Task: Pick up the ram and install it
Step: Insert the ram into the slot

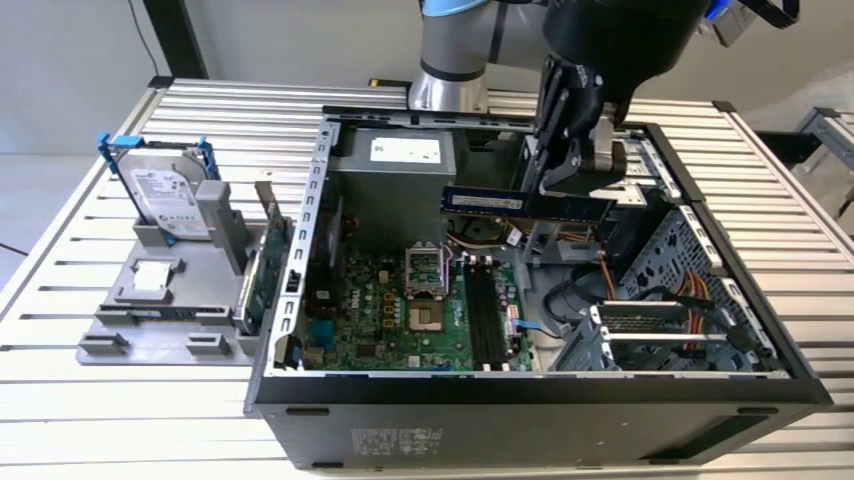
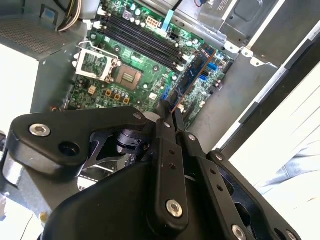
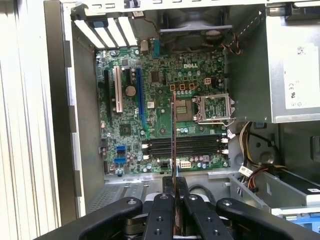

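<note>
The ram [image 1: 501, 202] is a long blue stick hanging level above the open computer case [image 1: 300, 300]. My gripper [image 1: 567, 190] is shut on its upper edge, near the middle of its length. In the first wrist view the ram [image 3: 173, 132] shows edge-on, reaching from the gripper [image 3: 174, 182] out across the green motherboard [image 3: 160, 85] and crossing the dark memory slots [image 3: 200, 146]. The second wrist view has the ram [image 2: 192, 75] slanting away from the gripper [image 2: 169, 107] over the board. The memory slots [image 1: 483, 315] lie well below the stick.
A silver hard drive in a blue frame [image 1: 167, 195] and a green expansion card [image 1: 271, 265] stand on a grey fixture [image 1: 160, 300] at the exterior view's left. Inside the case sit a power supply [image 1: 400, 165], a CPU socket [image 1: 424, 270], cables [image 1: 694, 300] and a drive cage [image 1: 654, 260].
</note>
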Robot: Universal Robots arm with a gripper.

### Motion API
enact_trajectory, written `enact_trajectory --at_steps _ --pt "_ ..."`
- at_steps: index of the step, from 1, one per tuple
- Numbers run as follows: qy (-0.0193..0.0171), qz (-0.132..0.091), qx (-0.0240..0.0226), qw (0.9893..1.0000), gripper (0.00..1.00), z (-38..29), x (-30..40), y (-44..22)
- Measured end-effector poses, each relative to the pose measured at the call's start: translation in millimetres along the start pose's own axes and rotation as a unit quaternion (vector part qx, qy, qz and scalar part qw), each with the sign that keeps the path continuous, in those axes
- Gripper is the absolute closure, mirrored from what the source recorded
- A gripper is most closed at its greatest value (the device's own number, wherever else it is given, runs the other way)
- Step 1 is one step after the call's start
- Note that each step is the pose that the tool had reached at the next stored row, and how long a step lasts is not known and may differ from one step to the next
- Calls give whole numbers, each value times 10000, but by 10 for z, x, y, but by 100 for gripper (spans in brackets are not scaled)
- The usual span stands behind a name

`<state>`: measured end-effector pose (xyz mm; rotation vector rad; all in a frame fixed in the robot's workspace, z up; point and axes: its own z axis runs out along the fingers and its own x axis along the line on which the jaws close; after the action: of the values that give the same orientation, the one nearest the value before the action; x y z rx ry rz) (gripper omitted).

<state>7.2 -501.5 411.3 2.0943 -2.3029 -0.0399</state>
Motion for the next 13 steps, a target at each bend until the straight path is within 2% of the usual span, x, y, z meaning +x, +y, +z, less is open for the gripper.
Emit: enact_trajectory --at_steps 3,13 --pt "0 0 0 10000 100 -1 -2 -21" --pt "0 1 0 10000 100 -1 -2 -21"
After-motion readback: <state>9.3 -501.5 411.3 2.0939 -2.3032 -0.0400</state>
